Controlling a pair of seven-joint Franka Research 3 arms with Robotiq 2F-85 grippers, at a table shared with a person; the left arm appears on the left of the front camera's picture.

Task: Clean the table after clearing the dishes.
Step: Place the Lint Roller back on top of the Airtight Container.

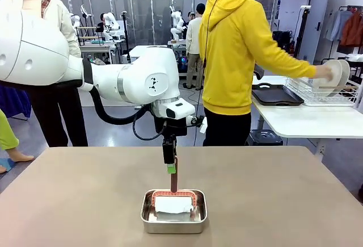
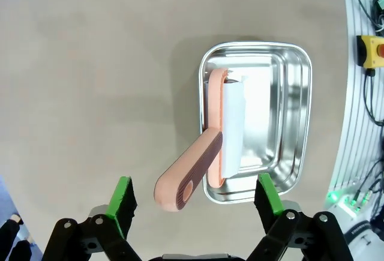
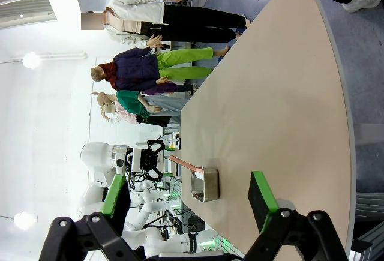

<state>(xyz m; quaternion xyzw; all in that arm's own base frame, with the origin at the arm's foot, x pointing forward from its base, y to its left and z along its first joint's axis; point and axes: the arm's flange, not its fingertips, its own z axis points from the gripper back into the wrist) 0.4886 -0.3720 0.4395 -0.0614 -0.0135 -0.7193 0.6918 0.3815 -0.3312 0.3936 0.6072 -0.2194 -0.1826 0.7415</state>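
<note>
1. The taupe tabletop [image 1: 283, 201] lies bare on every side of a steel pan [image 1: 173, 218], which sits near the robot's edge, about midway across the width.
2. In the pan a terracotta-handled cleaning tool [image 2: 201, 168] with a white wiping pad [image 2: 233, 129] leans against one long wall; its handle rises out over the rim, tilted.
3. The left gripper [image 1: 171, 164] hangs directly above the handle's top end. In the left wrist view its jaws stand spread wide, green pads [image 2: 123, 204] to either side of the handle end and apart from it, gripping nothing.
4. The right gripper [image 3: 192, 204] is off to the side of the tabletop, jaws spread and empty, looking along the tabletop's long curved edge with the pan far off.
5. The dishes are off the tabletop: a person in a yellow hoodie [image 1: 235, 59] holds white plates [image 1: 334, 76] at a wire rack [image 1: 323, 91] on the white side table, beside a dark tray [image 1: 276, 95].
</note>
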